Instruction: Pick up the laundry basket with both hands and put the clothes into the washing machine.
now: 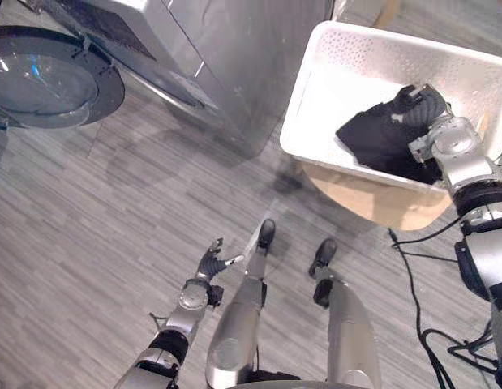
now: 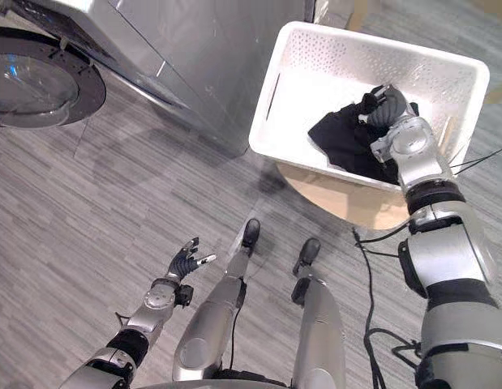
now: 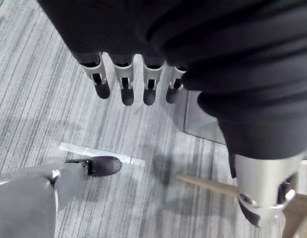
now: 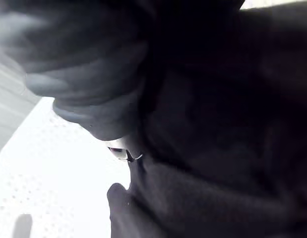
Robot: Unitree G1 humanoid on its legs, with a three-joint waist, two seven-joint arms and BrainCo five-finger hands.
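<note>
Left hand [image 1: 212, 261] held low, fingers straight and spread, right arm [image 2: 445, 251] stretched forward, right hand [image 2: 390, 107] tilted down.

No writing, label, number or sign can be read anywhere: not on the washing machine [image 1: 234, 65], the laundry basket [image 1: 332, 49], the dark clothes [image 1: 376, 138] or the floor [image 1: 96, 243].
</note>
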